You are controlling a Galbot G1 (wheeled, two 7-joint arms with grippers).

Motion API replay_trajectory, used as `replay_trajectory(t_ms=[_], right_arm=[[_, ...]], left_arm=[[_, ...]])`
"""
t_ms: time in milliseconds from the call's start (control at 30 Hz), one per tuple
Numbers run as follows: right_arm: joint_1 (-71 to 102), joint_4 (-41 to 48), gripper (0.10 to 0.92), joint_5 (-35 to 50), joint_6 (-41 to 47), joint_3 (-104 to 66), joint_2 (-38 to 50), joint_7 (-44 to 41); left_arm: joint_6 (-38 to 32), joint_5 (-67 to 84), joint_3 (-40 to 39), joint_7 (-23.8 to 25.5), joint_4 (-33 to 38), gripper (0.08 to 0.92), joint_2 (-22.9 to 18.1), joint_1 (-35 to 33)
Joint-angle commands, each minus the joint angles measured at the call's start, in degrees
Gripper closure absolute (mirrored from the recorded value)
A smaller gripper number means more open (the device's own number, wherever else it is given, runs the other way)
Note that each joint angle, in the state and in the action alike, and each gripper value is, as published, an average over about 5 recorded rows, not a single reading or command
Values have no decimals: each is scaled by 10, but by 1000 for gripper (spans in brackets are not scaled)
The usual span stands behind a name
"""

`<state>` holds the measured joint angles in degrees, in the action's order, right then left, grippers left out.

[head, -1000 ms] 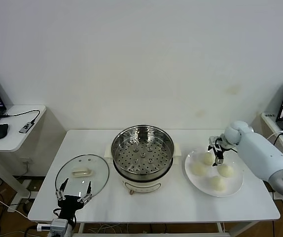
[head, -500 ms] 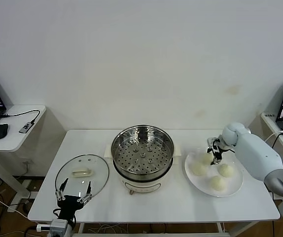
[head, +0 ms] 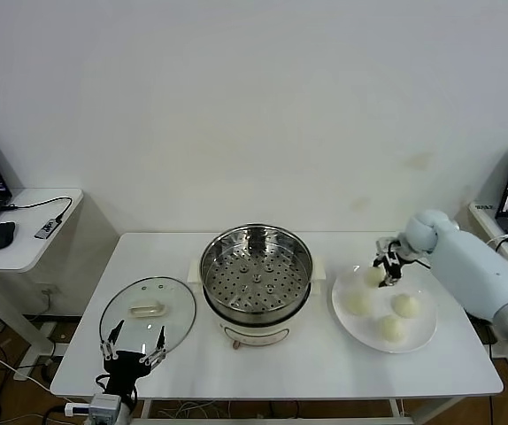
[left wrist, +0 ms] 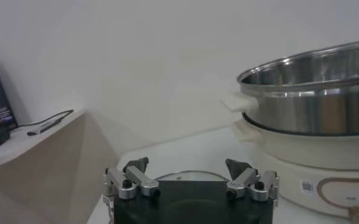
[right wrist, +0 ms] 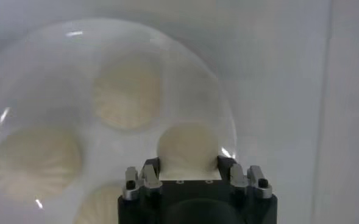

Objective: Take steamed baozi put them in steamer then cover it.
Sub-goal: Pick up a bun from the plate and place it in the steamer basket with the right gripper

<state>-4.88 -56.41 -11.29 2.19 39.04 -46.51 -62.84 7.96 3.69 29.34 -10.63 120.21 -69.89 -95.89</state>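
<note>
- The left gripper (head: 133, 355) hangs at the near edge of the tabletop (head: 280, 363), just before the cover; its fingers (left wrist: 125, 182) are spread apart and hold nothing.
- The cover (head: 147, 312) lies flat on the tabletop to the left of the steamer, with its cream handle up.
- The steamer (head: 256, 280) stands in the middle of the tabletop, open; its perforated tray is bare.
- A white plate (head: 418, 337) lies to the right of the steamer and carries three baozi: one near (head: 392, 328), one left (head: 357, 302), one right (head: 405, 305).
- The right gripper (head: 387, 266) is above the far part of the plate. Its fingers (right wrist: 149, 171) pinch the fourth baozi (head: 375, 275) from both sides; in the right wrist view this baozi (right wrist: 188, 148) sits between them.
- I cannot tell if this baozi touches the plate or is a little above it.
</note>
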Motion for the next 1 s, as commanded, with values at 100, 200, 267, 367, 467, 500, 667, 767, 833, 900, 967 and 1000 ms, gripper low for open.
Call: replay_trajectory(t_ms=[100,200,267,367,467,500,667,767,833,900,967,1000], right_arm=[[-254,-152,432,212,30,190,55,-5],[-314,-174,431,255,33,229,31,5],[-336,-188,431,276,29,251,14,14],[-354,-203,431,298,15,282,-14,30],[-358,-206,431,310,-5,309,-47,45],[-355,-203,431,310,-13,317,-61,50],[-326,-168,424,268,-72,346,-136,66],[-309,-142,423,234,-104,359,-178,76],[-298,-126,423,210,-124,365,-200,82],[-288,-112,423,187,-146,368,-219,88],[-275,-98,423,157,-172,370,-234,93],[-269,-92,423,143,-182,370,-240,96]], left_arm=[[-1,51,-1,-2,-1,177,-4,1],[-3,63,2,0,-1,177,-5,-1],[-5,66,3,1,-1,177,-6,-3],[-8,66,3,3,2,177,-4,-6],[-8,66,3,3,3,177,-1,-6],[-8,66,3,4,2,177,0,-6],[-9,64,4,3,3,177,-2,-6],[-9,63,4,4,4,177,-3,-5],[-8,62,5,4,4,177,-3,-3],[-8,62,8,4,4,177,-3,-2],[-8,62,10,4,4,177,-3,-1],[-8,62,11,4,3,177,-2,-1]])
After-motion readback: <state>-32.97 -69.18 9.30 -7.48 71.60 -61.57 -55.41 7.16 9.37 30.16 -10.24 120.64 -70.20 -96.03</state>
